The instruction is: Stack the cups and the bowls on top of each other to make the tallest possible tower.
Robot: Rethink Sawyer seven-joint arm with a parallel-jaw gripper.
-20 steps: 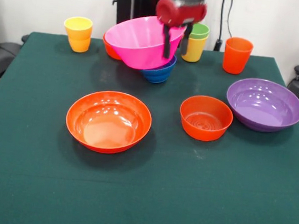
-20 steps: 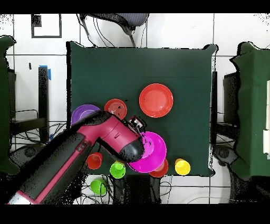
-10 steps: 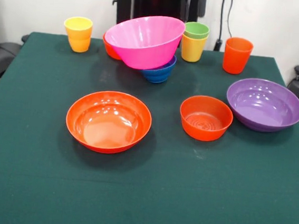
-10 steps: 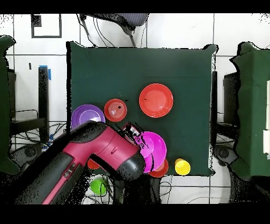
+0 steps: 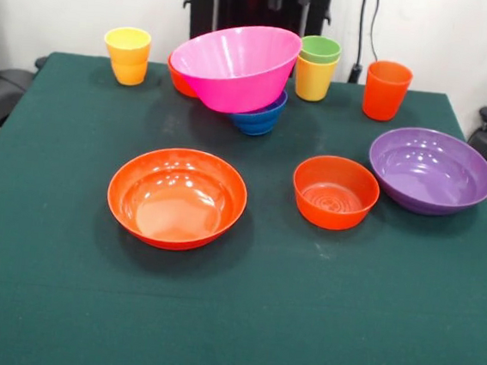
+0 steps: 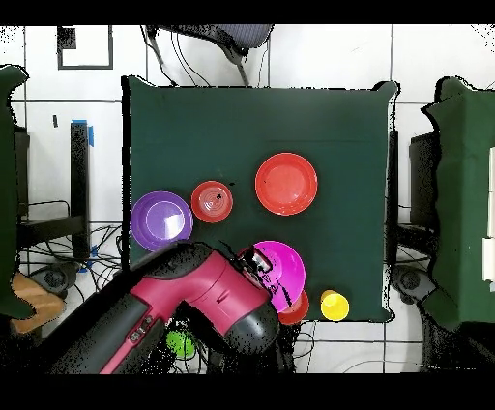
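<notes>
The big pink bowl [image 5: 233, 65] sits tilted at the table's far side, resting on the small blue bowl [image 5: 260, 117] and a small orange bowl [image 5: 179, 80] behind it. A light green cup [image 5: 321, 48] is nested in a yellow cup [image 5: 314, 80] beside it. Another yellow cup [image 5: 128, 55] stands far left and the orange cup [image 5: 386, 89] far right. The wide orange bowl [image 5: 177, 197], a second small orange bowl [image 5: 335, 191] and the purple bowl [image 5: 430, 170] sit apart mid-table. My gripper [image 6: 254, 259] shows only from overhead, high over the pink bowl [image 6: 282, 271], holding nothing that I can see.
The red arm [image 6: 184, 309] fills the overhead view's lower left and hides the cups near the base, except the lone yellow one [image 6: 180, 342]. The robot's black pedestal [image 5: 244, 1] stands behind the pink bowl. The green cloth [image 5: 230, 319] covers the table.
The gripper, at the pink bowl's rim a second ago, has risen out of the front view. Overhead the arm has drawn back toward the base, uncovering the purple bowl. The bowls have not moved.
</notes>
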